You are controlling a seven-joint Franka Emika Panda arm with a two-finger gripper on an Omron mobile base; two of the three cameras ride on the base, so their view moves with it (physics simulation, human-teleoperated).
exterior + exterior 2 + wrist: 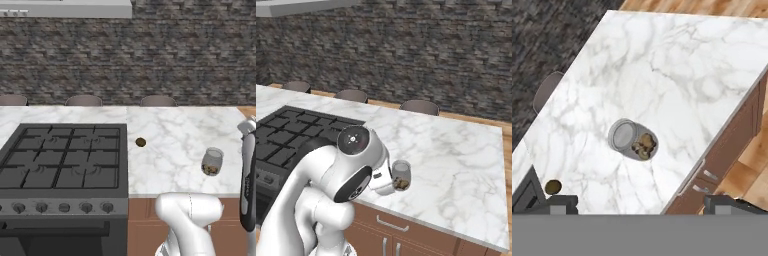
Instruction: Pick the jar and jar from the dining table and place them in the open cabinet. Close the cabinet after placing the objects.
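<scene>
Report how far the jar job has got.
Done: nothing that can be seen; I cannot tell where the taller jar or the cupboard is. In hand: the open tool hangs above the short jar of brown chunks, which stands on the marble table near its front edge, ungripped. A brown lump lies beside the hob. Left: grasp this jar, shelve both, shut the door.

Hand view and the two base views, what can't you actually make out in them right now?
- End effector in the hand view: the bottom edge cuts off all but its open fingertips.
- Brown lump in the left base view: too small to identify.
- Dining table in the left base view: its right end is cut off by the frame edge and the arm.
</scene>
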